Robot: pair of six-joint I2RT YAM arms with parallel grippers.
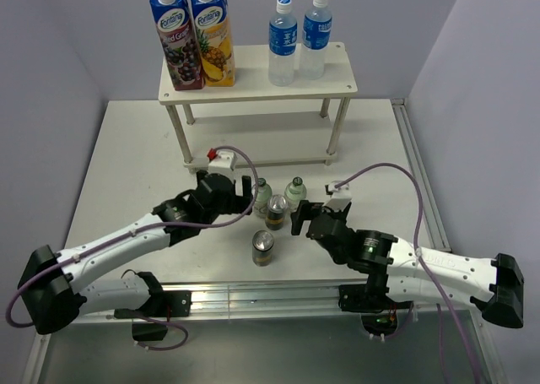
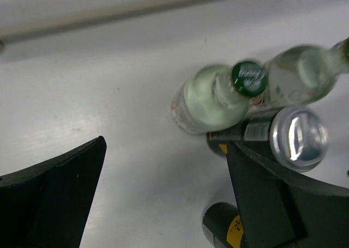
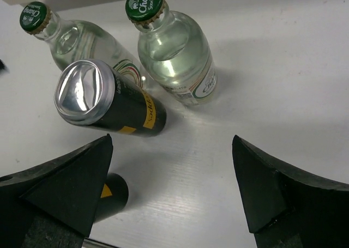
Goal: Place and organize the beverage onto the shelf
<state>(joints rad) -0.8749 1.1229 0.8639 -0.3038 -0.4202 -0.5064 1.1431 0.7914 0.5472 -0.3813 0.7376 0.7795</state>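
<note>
White table (image 1: 135,164), grey walls. Two water bottles (image 1: 283,46) stand on the shelf (image 1: 253,87). Two Chang soda bottles (image 3: 174,52) and two cans (image 3: 103,101) huddle between my left pincer (image 2: 166,147) and right pincer (image 3: 172,141), both spread wide and empty. Closing on one could topple its close-packed neighbour.

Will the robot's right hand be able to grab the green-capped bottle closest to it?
Probably yes. The right hand is open, and that bottle stands just ahead of its gap with only bare table between. The can close beside it might get bumped.
</note>
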